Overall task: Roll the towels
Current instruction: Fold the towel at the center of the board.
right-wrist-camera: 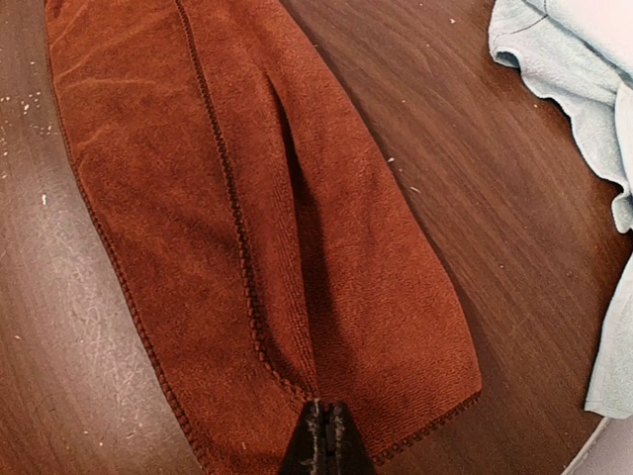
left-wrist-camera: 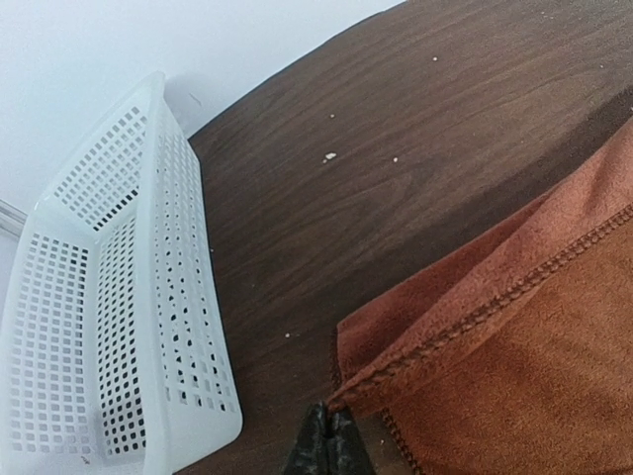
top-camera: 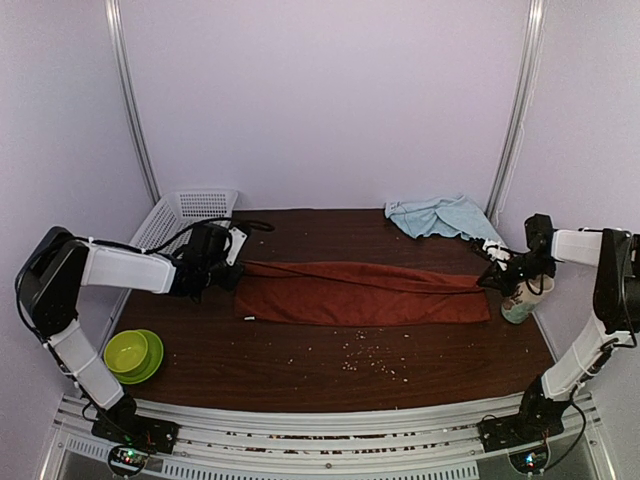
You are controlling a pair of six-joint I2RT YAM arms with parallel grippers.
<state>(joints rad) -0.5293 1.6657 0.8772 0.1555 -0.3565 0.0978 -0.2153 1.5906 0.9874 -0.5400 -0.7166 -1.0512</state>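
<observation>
Currently folding lengthwise: left gripper [left-wrist-camera: 327, 426] and right gripper [right-wrist-camera: 324, 430] clamped on opposite ends of rust-red towel [top-camera: 360, 293], stretched across table [top-camera: 300, 375] middle. Light-blue towel [top-camera: 437, 216] bunched far right. Next, probably: lay flat, release, roll.

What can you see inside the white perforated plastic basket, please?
Only bare mesh floor and walls show inside the white perforated plastic basket. Its near end is hidden by the left arm in the overhead view.
</observation>
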